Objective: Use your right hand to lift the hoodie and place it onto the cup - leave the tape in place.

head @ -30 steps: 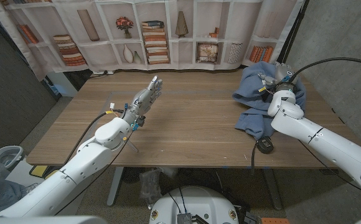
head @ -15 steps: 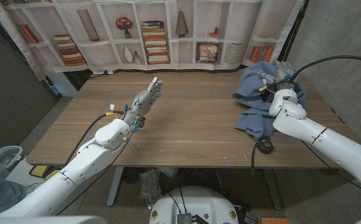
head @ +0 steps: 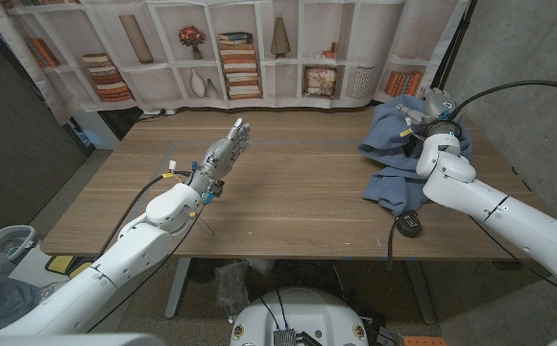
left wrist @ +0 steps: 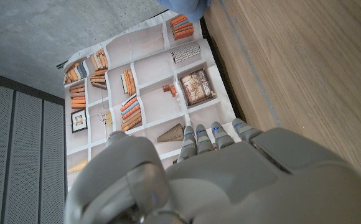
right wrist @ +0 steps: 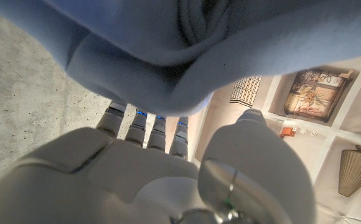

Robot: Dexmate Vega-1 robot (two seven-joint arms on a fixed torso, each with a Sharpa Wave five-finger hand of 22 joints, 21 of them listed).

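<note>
My head camera looks down over the wooden table [head: 298, 183] toward the bookshelf backdrop [head: 250, 48]. Each wrist camera peers close along its hand's palm; both wrist cameras also catch that backdrop.

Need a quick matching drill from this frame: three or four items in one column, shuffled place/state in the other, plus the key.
Column 1:
1. hoodie
2. left hand
3. right hand
4. black object

Column 2:
A. at the table's near edge, below the hoodie
B. raised over the table's left half, fingers extended, holding nothing
C. blue, bunched at the table's far right
D. at the top of the blue cloth

Pairs: 1-C, 2-B, 3-D, 4-A
</note>
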